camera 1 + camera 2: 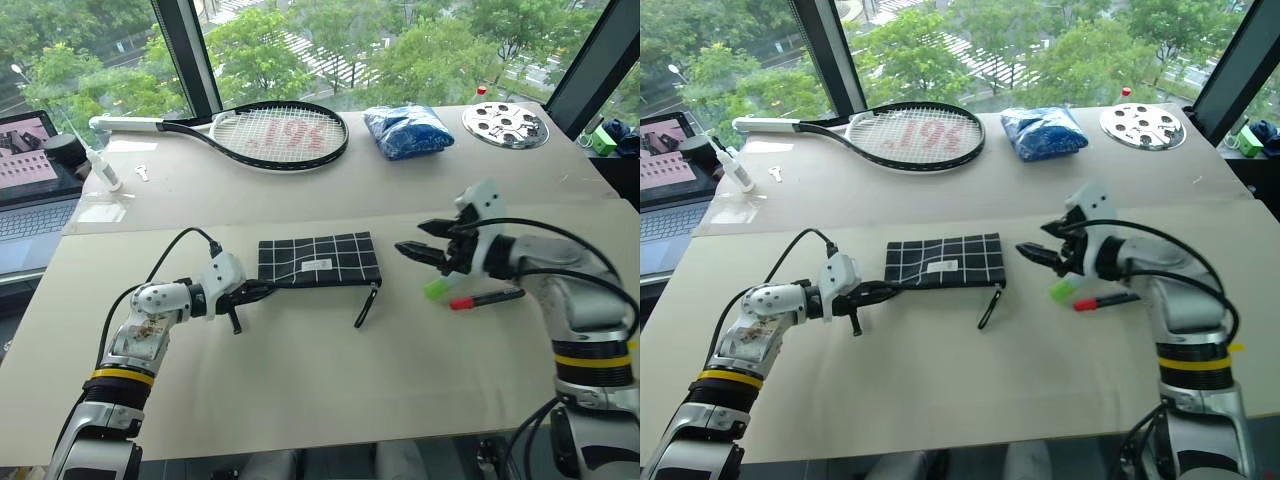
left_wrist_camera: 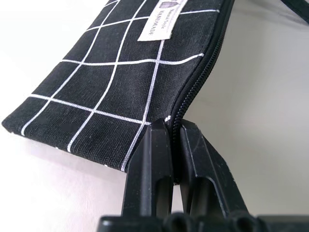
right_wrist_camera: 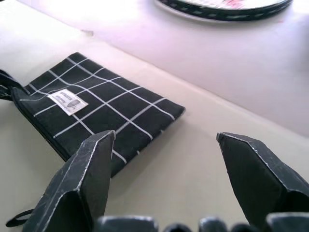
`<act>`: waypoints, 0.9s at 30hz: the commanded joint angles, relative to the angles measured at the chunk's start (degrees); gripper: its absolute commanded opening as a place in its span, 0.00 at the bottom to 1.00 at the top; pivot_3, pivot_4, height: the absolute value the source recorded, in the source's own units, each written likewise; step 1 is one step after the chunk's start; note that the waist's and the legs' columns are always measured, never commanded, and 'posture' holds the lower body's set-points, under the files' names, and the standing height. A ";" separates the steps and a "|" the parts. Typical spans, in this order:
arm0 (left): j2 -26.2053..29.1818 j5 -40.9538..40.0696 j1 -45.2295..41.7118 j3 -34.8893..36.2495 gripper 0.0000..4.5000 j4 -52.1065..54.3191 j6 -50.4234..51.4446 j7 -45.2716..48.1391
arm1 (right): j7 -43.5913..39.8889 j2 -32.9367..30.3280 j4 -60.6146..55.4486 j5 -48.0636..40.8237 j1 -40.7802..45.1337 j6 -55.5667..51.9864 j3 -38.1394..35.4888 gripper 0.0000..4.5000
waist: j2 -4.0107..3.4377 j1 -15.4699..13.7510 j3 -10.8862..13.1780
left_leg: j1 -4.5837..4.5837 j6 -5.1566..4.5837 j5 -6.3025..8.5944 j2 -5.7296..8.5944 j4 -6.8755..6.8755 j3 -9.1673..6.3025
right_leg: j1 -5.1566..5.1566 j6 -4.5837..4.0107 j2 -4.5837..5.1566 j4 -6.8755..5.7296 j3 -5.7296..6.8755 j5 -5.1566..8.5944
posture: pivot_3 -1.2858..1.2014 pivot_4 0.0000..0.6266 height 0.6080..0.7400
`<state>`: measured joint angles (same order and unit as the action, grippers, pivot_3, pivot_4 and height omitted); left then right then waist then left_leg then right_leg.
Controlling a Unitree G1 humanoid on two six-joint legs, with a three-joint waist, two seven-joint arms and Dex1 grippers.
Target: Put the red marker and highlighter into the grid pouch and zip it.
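**Pouch pinned at its left corner, pens waiting on the right**

Flat on the pale worktop [image 1: 300, 380], near the middle: the grid pouch [image 1: 318, 259], black with thin white lines and a small white label. Zipper edge along the near side, with a black pull loop [image 1: 366, 306] trailing off the near right corner.

Left end effector [image 1: 262, 290] pressed together on the pouch's near left corner, pinching the fabric right at the end of the zipper line; in the left wrist view, both fingers [image 2: 153, 164] clamped tight on that edge with the zipper teeth running away between them.

Right end effector [image 1: 420, 252] spread wide and empty, raised above the worktop just right of the pouch and pointing toward it. In the right wrist view, its two fingers [image 3: 89, 169] well apart, the pouch beyond them.

Just beneath and beside that right end effector, on the worktop: the highlighter [image 1: 436, 288], green cap showing, and the red marker [image 1: 486, 298], red end toward the pouch, black barrel away. Both outside the pouch, close together, near its right end but apart from it.

Farther back: a tennis racket [image 1: 270, 135], a blue plastic bag [image 1: 408, 131], a round metal disc [image 1: 505, 125]. Off the left edge, a laptop [image 1: 35, 190].
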<state>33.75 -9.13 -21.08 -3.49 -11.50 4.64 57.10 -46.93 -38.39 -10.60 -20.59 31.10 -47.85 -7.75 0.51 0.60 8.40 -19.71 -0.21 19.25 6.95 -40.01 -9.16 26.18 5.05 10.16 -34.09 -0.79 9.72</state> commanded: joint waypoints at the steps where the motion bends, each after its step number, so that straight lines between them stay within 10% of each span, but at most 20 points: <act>1: -1.09 -0.32 -0.93 1.64 0.00 5.35 6.55 -5.61 | 2.53 -0.12 -5.64 -1.73 -0.92 -2.18 -0.40 0.84 | 0.00 0.13 0.00 | 0.01 0.00 0.00 0.00 -0.01 0.01 | -0.01 0.00 0.00 0.00 0.00 0.00 | 0.52 0.24 1.00; 27: -7.79 -5.26 -2.89 0.87 0.00 14.41 21.94 -12.95 | 20.51 13.86 6.39 8.78 0.95 3.47 11.23 0.84 | 0.00 0.31 0.00 | -0.13 0.00 0.00 0.06 -0.37 0.12 | 0.00 0.03 0.05 0.00 -0.03 -0.19 | 0.52 0.24 1.00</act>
<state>25.72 -13.62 -23.74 -3.00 0.84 26.54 44.35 -26.96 -24.98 -3.93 -12.35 30.60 -46.72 4.06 0.51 0.91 8.40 -19.84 -0.21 19.25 7.01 -40.38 -9.04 26.19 5.08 10.21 -34.09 -0.81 9.53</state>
